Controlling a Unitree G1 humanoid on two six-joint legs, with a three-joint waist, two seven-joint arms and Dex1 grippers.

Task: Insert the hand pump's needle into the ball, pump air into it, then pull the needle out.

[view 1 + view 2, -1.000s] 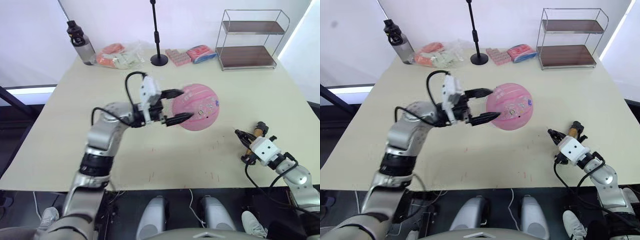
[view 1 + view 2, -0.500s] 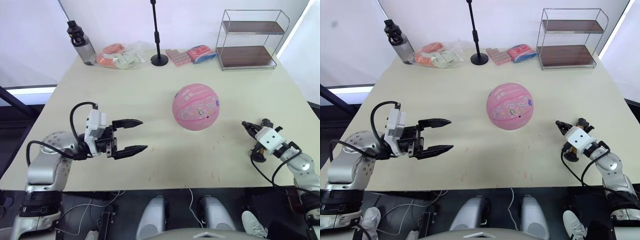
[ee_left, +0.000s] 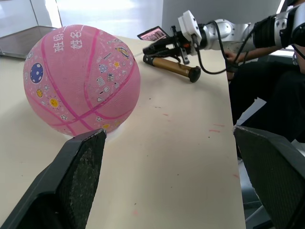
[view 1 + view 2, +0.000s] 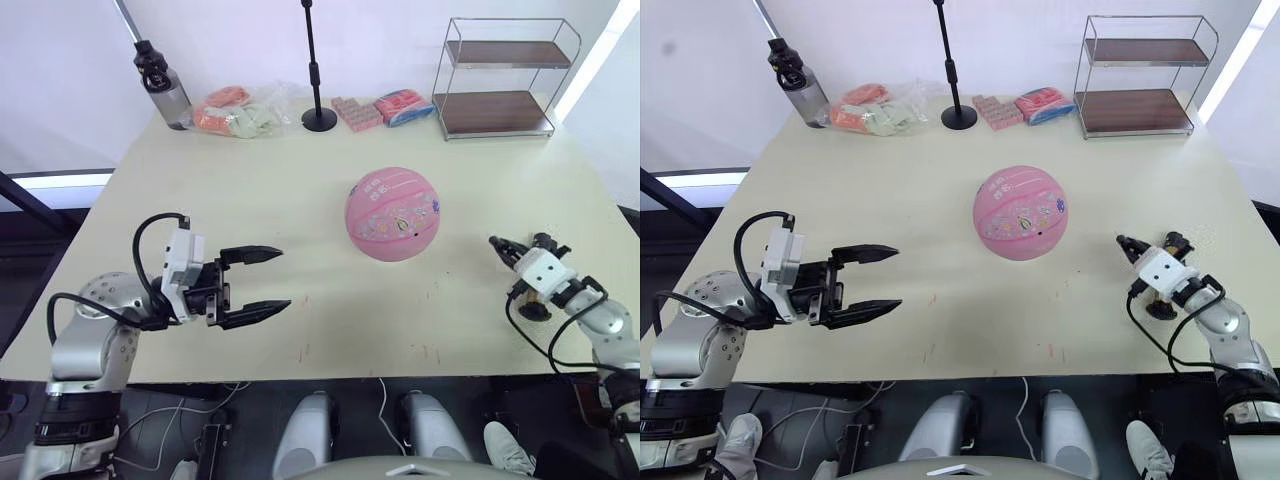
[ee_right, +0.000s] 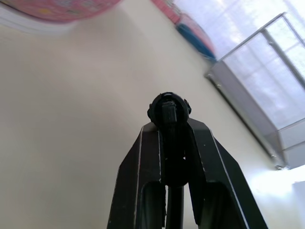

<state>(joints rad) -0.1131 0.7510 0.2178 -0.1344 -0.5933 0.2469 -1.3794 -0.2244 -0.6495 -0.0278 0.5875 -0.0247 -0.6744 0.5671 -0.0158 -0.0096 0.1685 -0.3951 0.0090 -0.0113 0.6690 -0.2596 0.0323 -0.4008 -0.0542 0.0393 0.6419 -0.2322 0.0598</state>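
Nearest, at about eight o'clock, the left gripper [image 4: 255,283] hovers low over the table [image 4: 300,200], forearm level, fingers spread wide and aimed at the ball [image 4: 392,214]. At four o'clock the right gripper [image 5: 172,125] is clamped on the hand pump [image 3: 174,66] by the table's edge. Farther in, near centre, sits the round pink ball.

The ball [image 3: 78,78] is pink with darker pink seam lines, pale lettering and small blue, yellow and white cartoon prints. The pump [image 3: 174,67] has a bronze-gold barrel and black ends. The table [image 4: 300,200] is pale cream. Upper right, the shelf [image 4: 500,75] has brown boards in a silver wire frame.
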